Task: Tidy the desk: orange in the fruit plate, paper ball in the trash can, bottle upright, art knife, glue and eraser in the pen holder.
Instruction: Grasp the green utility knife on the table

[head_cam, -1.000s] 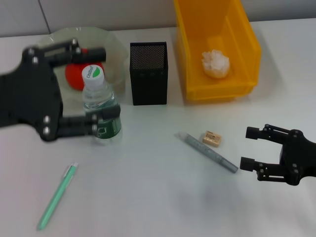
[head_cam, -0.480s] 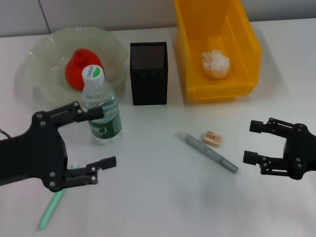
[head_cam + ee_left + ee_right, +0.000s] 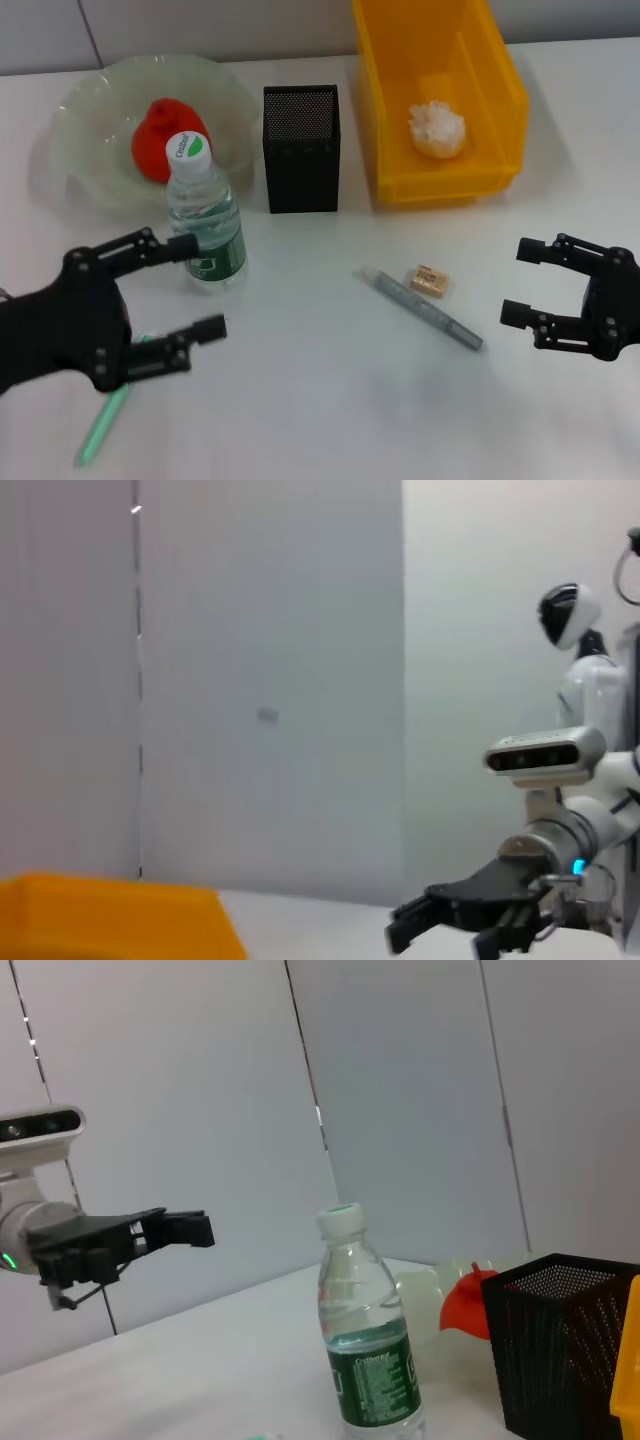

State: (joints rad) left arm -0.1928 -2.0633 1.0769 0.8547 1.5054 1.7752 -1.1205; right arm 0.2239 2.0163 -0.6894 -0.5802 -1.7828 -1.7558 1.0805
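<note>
White desk [image 3: 300,400], grey wall panels behind. We are seeing three jobs done: orange [image 3: 160,140] sitting in the fruit plate [image 3: 90,95], paper ball [image 3: 437,128] lying in the trash can [image 3: 500,110], bottle [image 3: 205,225] standing upright just in front of the plate, beside the pen holder [image 3: 301,148]. Pen holder is looking empty from the head view. Eraser [image 3: 428,280] is lying on the desk, touching or nearly touching a grey pen-like stick [image 3: 422,309], probably the art knife or glue. A green pen-like stick [image 3: 100,430] is lying partly under our left gripper [image 3: 183,287]. We are holding the left gripper wide and empty just in front of the bottle, not touching it. Right gripper [image 3: 522,283] is hovering wide and empty near the eraser. We are left with three small items to put away.
</note>
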